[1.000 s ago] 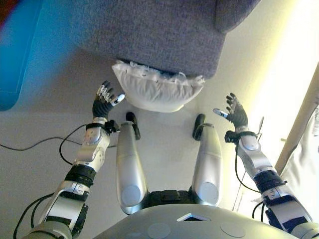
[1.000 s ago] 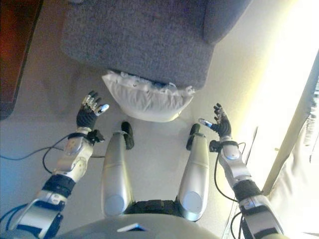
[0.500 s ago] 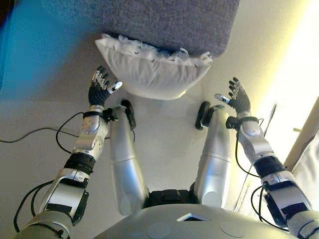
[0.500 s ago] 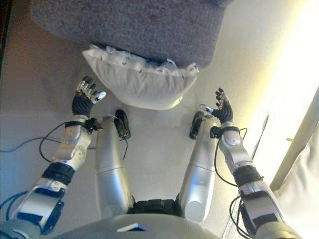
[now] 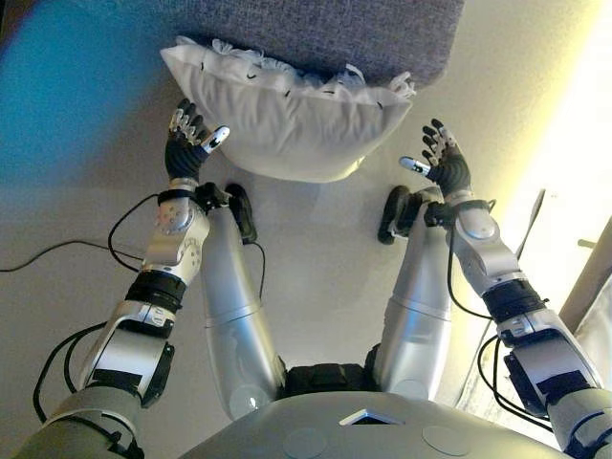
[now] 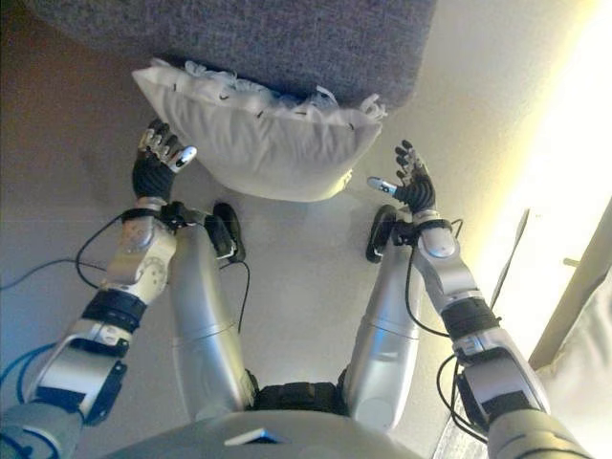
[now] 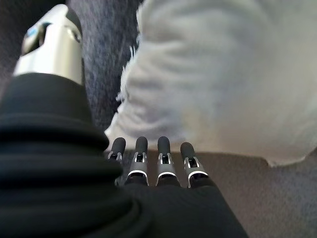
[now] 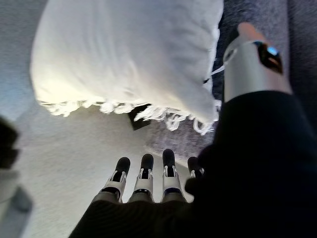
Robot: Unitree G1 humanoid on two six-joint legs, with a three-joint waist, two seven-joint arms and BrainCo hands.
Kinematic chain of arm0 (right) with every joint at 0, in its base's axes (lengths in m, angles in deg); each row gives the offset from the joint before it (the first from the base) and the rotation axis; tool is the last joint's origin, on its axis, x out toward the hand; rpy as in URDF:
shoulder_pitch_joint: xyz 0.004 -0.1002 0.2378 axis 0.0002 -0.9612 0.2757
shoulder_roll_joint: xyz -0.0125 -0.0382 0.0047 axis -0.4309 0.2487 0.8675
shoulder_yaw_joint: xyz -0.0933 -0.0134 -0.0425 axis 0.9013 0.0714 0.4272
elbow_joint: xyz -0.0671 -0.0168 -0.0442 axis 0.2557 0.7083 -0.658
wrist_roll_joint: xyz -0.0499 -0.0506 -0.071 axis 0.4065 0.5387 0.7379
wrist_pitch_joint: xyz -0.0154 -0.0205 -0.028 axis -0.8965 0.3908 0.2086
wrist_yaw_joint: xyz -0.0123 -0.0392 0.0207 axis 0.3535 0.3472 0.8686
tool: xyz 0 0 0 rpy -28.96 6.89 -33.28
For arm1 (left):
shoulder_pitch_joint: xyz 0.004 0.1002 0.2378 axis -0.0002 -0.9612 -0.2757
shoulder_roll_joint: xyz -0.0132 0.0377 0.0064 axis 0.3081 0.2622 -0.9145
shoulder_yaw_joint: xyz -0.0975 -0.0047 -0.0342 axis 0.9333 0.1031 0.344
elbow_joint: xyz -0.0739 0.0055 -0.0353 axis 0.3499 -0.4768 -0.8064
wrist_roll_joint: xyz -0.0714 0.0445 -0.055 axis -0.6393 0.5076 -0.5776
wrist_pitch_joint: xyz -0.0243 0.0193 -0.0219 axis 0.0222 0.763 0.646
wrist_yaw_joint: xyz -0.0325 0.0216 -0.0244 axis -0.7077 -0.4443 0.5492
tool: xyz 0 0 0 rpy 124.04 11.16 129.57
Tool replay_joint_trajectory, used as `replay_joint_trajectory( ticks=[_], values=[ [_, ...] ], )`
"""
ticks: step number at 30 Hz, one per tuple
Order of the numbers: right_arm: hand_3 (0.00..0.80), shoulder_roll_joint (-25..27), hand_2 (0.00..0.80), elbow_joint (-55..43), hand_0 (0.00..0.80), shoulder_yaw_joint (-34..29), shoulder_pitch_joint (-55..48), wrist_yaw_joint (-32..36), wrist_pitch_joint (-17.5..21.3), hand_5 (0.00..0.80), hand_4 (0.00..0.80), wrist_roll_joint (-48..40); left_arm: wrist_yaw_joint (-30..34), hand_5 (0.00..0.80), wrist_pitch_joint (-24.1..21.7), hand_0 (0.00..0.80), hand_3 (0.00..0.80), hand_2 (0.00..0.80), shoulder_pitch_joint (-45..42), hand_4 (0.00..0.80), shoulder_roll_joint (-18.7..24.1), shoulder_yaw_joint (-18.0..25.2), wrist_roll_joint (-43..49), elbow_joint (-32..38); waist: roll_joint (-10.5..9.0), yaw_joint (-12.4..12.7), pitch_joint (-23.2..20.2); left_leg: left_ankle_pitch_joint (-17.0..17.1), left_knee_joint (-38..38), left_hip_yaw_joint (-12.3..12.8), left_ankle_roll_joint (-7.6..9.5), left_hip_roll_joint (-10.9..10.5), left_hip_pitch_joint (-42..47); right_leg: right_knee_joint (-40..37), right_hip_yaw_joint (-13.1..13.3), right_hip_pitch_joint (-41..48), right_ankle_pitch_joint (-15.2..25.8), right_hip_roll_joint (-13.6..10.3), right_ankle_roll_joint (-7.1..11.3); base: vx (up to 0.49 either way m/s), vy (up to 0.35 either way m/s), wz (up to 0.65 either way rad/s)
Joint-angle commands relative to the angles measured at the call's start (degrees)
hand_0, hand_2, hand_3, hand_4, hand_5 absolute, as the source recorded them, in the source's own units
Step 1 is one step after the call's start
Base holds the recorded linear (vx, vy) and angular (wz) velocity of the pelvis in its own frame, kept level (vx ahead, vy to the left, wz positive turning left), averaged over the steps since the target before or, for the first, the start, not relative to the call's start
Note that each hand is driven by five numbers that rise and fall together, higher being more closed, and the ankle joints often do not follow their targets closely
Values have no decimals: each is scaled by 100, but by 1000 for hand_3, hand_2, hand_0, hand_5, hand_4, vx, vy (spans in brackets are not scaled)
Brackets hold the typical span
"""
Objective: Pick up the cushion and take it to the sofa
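Note:
A white fringed cushion point(image 5: 287, 120) lies on the floor, leaning against the front of a grey sofa point(image 5: 325, 33). My left hand point(image 5: 189, 145) is open just beside the cushion's left end, close to it. My right hand point(image 5: 442, 164) is open a little off the cushion's right end, palm turned toward it. The left wrist view shows the cushion point(image 7: 223, 79) past straight fingers point(image 7: 153, 158). The right wrist view shows the cushion point(image 8: 129, 54) beyond straight fingers point(image 8: 143, 176), with a gap between.
A pale floor point(image 5: 316, 277) lies under me. A black cable point(image 5: 57, 251) trails across it at my left. A bright strip and a pale curtain edge point(image 5: 593, 287) stand at the right.
The view has sunk toward the floor, so the cushion sits higher and larger. Both hands have lowered and closed in on the cushion's two ends.

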Motion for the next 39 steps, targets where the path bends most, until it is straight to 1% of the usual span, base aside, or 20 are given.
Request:
replay_joint_trajectory(
  ticks=[1,4,7,10,12,15,17,19,22,25,26,32,39],
  values=[
    [0,162,0,-254,0,4,125,56,-87,0,0,34,-308,0,-11,0,0,0,229,0,26,141,60,-444,170,-98,-142,-343,198,53,122,135,-12,-125,151,112,204,-118,-12,68,38,0],
    [0,199,0,-223,0,75,320,53,-223,0,0,93,-585,0,-63,0,0,0,261,0,66,283,-9,-584,184,-85,-171,-332,254,63,109,144,12,-75,180,107,218,-141,-27,64,42,0],
    [0,213,0,-87,0,165,554,74,-314,0,0,67,-977,0,-149,0,0,0,274,0,39,439,105,-674,202,-43,-180,-332,276,63,94,144,40,-55,202,104,231,-173,-47,31,23,1],
    [0,241,0,35,0,263,806,182,-409,0,0,97,-1219,0,-158,0,0,0,339,0,12,521,248,-763,212,2,-169,-345,291,53,76,136,38,-41,218,82,231,-199,-60,0,0,0],
    [0,254,0,118,0,350,1023,224,-513,0,0,91,-1233,0,-151,0,0,0,376,0,-38,551,297,-831,217,39,-158,-357,272,53,58,141,61,-75,214,101,234,-223,-60,6,9,3],
    [0,308,0,203,0,473,1353,290,-713,0,0,25,-1071,0,55,0,0,0,505,0,-42,522,535,-953,222,75,-144,-362,214,71,28,149,87,-157,201,122,261,-253,-56,2,22,10],
    [0,392,0,266,0,550,1529,378,-827,0,0,-29,-1012,0,177,0,0,0,683,0,62,431,651,-1076,223,69,-130,-362,207,87,16,176,86,-191,204,125,285,-270,-56,2,43,-7],
    [0,475,0,316,0,630,1678,457,-856,0,0,-46,-949,0,288,0,0,0,875,0,166,398,445,-1185,228,49,-110,-360,201,102,7,189,76,-210,221,112,300,-267,-52,1,66,8],
    [0,578,0,387,0,772,1946,510,-875,0,0,-2,-502,0,533,0,0,0,1261,0,395,339,101,-1432,240,6,-69,-369,212,136,5,217,46,-234,243,81,318,-259,-41,-9,72,9],
    [0,627,0,418,0,882,2202,547,-967,0,0,37,258,0,608,0,0,0,1613,0,543,192,-309,-1561,283,-33,-22,-360,147,214,14,236,85,-351,238,125,358,-265,-38,-4,89,1],
    [0,639,0,423,0,915,2261,550,-990,0,0,28,417,0,604,0,0,0,1693,0,569,150,-434,-1584,304,-43,-7,-358,127,239,18,244,101,-383,243,142,368,-272,-38,10,115,13],
    [0,704,0,547,0,1056,2621,647,-1108,0,0,16,897,0,781,0,0,0,2162,0,647,-88,-826,-1674,466,-135,89,-429,50,424,56,253,195,-580,318,209,411,-277,-47,22,131,3],
    [0,769,0,471,0,1114,2823,662,-1124,0,0,131,1623,0,987,0,0,0,2349,0,678,-266,-935,-1833,587,-241,197,-479,-127,605,49,286,338,-940,358,337,533,-250,-28,18,112,-5]
  ],
)
